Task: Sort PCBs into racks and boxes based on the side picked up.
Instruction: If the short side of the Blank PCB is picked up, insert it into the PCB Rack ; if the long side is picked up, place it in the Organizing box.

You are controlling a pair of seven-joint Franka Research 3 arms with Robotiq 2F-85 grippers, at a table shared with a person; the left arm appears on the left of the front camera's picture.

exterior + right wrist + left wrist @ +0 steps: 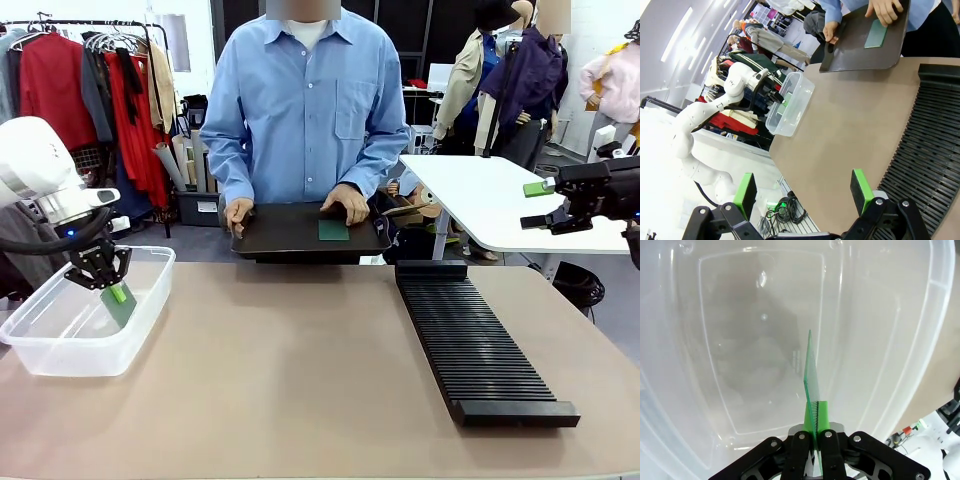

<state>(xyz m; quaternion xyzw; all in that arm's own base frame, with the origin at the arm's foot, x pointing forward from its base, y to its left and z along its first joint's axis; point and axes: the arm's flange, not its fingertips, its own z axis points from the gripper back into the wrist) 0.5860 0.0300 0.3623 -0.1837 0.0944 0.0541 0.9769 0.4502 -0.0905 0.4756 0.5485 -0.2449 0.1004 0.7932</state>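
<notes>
Left gripper (814, 432) clamps 1 PCB (811, 375) inside the box (890, 340)

Bright even light, probably overhead; soft shadows; glare specks on clear tub (880, 315); 2 wrist views bowed at edges.

Our white left arm (40, 170) bends down over the clear plastic tub (60, 350), its black end effector (112, 288) pointing into it, green pads pinched on a thin green circuit board (812, 380). Our right end effector (538, 205) hangs level, far right of the tub, fingers spread wide.
</notes>
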